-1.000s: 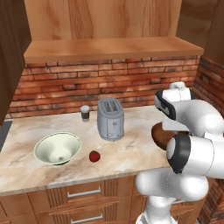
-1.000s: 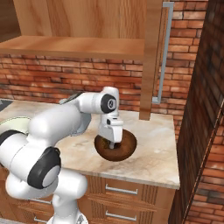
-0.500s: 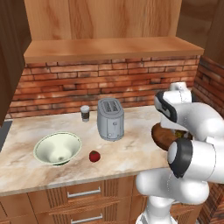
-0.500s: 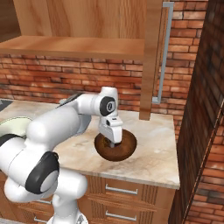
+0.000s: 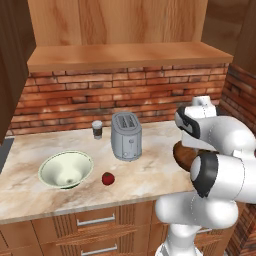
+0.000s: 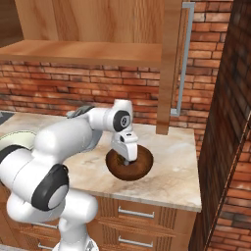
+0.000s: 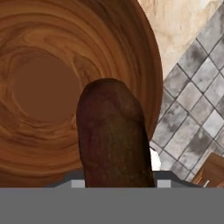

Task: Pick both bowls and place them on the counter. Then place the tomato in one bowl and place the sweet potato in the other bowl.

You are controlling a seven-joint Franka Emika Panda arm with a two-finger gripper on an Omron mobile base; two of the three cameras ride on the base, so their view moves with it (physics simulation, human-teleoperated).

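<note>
Your gripper (image 6: pixel 128 159) is clenched on the sweet potato (image 7: pixel 114 135) and hangs just over the hollow of the dark wooden bowl (image 6: pixel 130 163), which sits on the counter (image 6: pixel 171 171) well to the right of the toaster (image 5: pixel 126 136). Lower it a touch toward the bowl's middle, not the near rim, before you let go, so the lump settles instead of rolling out. The arm reaches forward from the base with the hand pointing almost straight down into the bowl.
</note>
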